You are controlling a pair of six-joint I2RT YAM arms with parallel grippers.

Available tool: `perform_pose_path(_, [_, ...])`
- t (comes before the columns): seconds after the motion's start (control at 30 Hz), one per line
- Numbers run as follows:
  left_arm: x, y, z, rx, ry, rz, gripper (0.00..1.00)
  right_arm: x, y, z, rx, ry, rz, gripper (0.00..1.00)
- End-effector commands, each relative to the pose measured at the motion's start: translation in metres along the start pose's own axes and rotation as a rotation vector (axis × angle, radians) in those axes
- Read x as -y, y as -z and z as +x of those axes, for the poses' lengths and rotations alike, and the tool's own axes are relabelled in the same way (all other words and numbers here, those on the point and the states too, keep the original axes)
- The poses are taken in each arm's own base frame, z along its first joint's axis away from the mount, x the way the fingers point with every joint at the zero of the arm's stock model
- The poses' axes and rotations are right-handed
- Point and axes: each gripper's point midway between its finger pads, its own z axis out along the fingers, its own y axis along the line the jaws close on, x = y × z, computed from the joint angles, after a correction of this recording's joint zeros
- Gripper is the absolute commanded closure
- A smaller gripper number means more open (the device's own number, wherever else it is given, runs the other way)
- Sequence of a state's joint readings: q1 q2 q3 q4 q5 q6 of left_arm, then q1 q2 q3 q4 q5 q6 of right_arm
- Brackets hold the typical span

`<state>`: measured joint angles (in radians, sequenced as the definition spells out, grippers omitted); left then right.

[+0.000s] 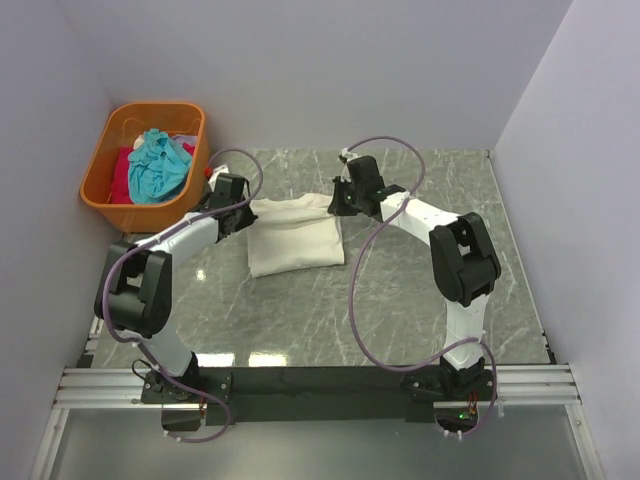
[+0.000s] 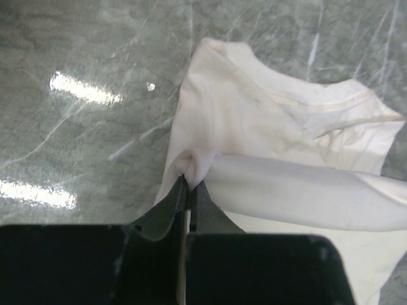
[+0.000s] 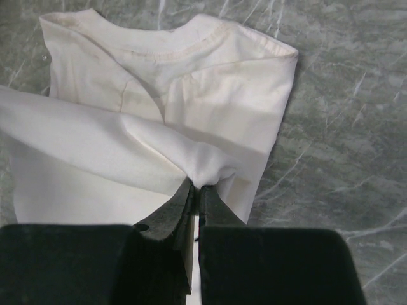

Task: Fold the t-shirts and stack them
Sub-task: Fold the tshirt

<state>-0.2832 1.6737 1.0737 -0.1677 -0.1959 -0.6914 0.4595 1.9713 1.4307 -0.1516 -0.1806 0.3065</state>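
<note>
The cream t-shirt [image 1: 296,240] lies partly folded on the marble table, its collar showing in both wrist views. My left gripper [image 1: 243,207] is shut on a pinch of its cloth [image 2: 194,166] at the shirt's far left edge. My right gripper [image 1: 338,199] is shut on a pinch of its cloth [image 3: 213,170] at the far right edge. A band of cloth is stretched and lifted between the two grippers. A teal t-shirt [image 1: 156,165] and a red t-shirt [image 1: 122,172] lie bunched in the basket.
An orange plastic basket [image 1: 96,186] stands at the far left corner, beside the left arm. Grey walls close the table on the left, back and right. A purple cable [image 1: 362,262] hangs from the right arm over the table.
</note>
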Motion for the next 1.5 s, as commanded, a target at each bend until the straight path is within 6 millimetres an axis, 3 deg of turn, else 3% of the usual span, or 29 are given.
perform_pose_path(0.0, [0.013,0.009,-0.032,0.099,-0.006,0.045,0.99,0.008,0.016,-0.042,0.142,-0.011,0.033,1.00])
perform_pose_path(0.37, [0.004,-0.032,-0.008,0.037,-0.032,-0.002,0.96,0.023,-0.014,-0.019,0.060,-0.029,0.064,0.97])
perform_pose_path(0.5, [0.004,-0.036,-0.007,0.036,-0.033,-0.001,0.91,0.028,-0.016,-0.017,0.060,-0.041,0.078,0.93])
perform_pose_path(0.63, [0.012,-0.022,-0.016,0.045,-0.029,0.016,0.64,0.017,0.004,-0.027,0.093,-0.044,0.046,0.71])
perform_pose_path(0.7, [0.017,-0.005,-0.025,0.069,-0.026,0.030,0.54,0.011,0.014,-0.032,0.112,-0.038,0.030,0.66])
perform_pose_path(0.8, [0.020,0.022,-0.032,0.099,-0.019,0.043,0.31,-0.001,0.034,-0.038,0.147,-0.020,-0.013,0.57])
perform_pose_path(0.87, [0.023,0.041,-0.030,0.113,-0.024,0.070,0.25,-0.009,0.046,-0.036,0.154,-0.014,-0.056,0.54])
perform_pose_path(1.0, [0.025,0.057,-0.010,0.077,-0.058,0.114,0.27,-0.028,0.051,-0.025,0.152,0.003,-0.166,0.53])
perform_pose_path(1.1, [0.029,0.053,0.007,0.033,-0.097,0.152,0.39,-0.044,0.044,-0.018,0.120,0.014,-0.249,0.53])
perform_pose_path(1.13, [0.034,0.051,0.004,0.037,-0.109,0.168,0.46,-0.052,0.038,-0.015,0.097,0.019,-0.295,0.53])
perform_pose_path(1.2, [0.042,0.041,0.001,0.034,-0.121,0.182,0.56,-0.059,0.028,-0.014,0.073,0.016,-0.341,0.53])
perform_pose_path(1.37, [0.056,-0.003,-0.010,0.021,-0.139,0.165,0.62,-0.056,-0.003,-0.018,0.028,-0.038,-0.386,0.53])
perform_pose_path(1.4, [0.062,-0.008,-0.026,0.043,-0.125,0.174,0.63,-0.054,-0.015,-0.020,0.021,-0.050,-0.390,0.54])
perform_pose_path(1.47, [0.062,-0.034,-0.020,0.002,-0.115,0.175,0.63,-0.049,-0.025,-0.026,0.020,-0.080,-0.409,0.53])
